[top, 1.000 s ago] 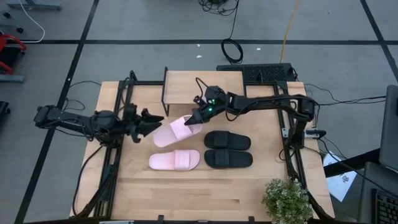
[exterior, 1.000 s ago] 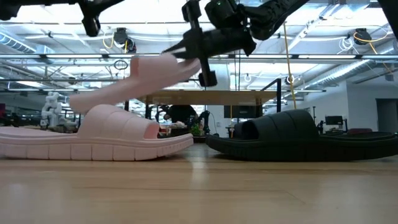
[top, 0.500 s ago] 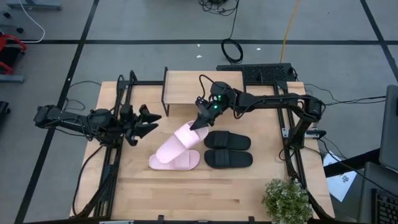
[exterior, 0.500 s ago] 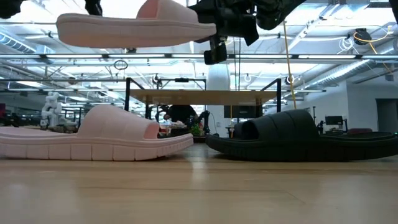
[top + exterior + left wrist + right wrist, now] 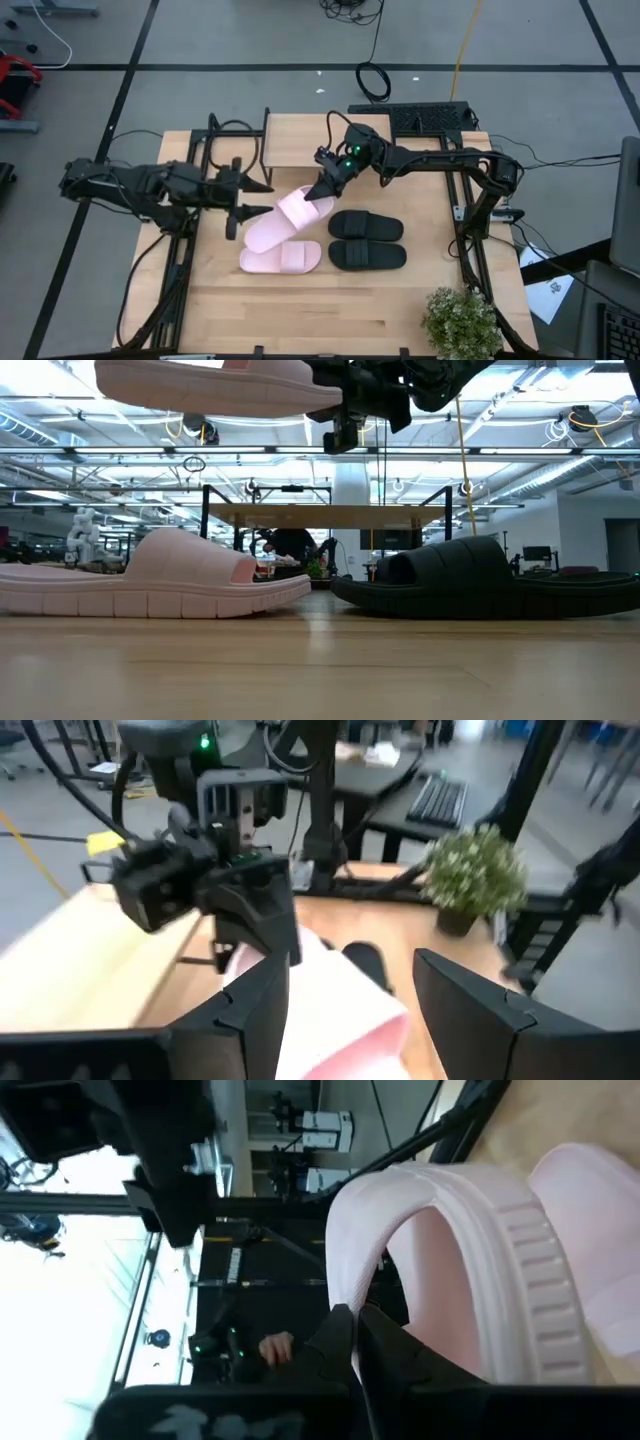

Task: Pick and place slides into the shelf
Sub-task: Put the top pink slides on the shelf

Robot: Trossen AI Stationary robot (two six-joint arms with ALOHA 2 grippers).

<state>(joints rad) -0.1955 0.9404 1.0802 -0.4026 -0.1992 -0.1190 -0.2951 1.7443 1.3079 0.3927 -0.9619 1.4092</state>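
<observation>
— Where's our pink slide (image 5: 285, 216)?
— In the air near the shelf (image 5: 325, 138), above its mate (image 5: 281, 258) on the worktop (image 5: 300, 310); our right hand (image 5: 323, 190) is clenched on its edge.
— How will it handle?
— Light, soft foam, but holding its shape; the strap (image 5: 470, 1280) looks a surer hold.
— Our left hand (image 5: 240, 195)?
— Released, jaws half open, just left of it.
</observation>
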